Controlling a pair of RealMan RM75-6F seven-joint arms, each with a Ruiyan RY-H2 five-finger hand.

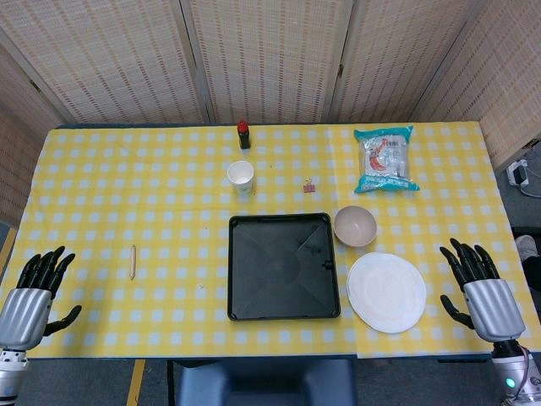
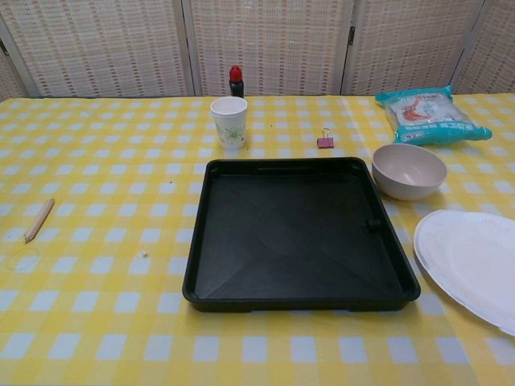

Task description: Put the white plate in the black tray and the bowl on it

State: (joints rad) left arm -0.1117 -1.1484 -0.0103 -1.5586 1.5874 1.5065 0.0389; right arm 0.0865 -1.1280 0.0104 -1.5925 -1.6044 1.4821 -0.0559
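Note:
The black tray (image 1: 283,266) (image 2: 298,233) lies empty at the table's near middle. Just right of it the white plate (image 1: 386,292) (image 2: 475,261) rests flat on the yellow checked cloth. A beige bowl (image 1: 355,226) (image 2: 409,170) stands upright behind the plate, beside the tray's far right corner. My left hand (image 1: 38,288) hovers at the table's near left edge, fingers spread, holding nothing. At the near right edge my right hand (image 1: 478,283) is likewise spread and empty, a little right of the plate. Neither hand shows in the chest view.
A white paper cup (image 1: 241,177) (image 2: 229,121) and a red-capped dark bottle (image 1: 243,134) (image 2: 236,81) stand behind the tray. A small pink clip (image 1: 309,186) (image 2: 325,141), a teal snack bag (image 1: 386,159) (image 2: 428,111) and a wooden stick (image 1: 133,261) (image 2: 38,220) also lie on the cloth.

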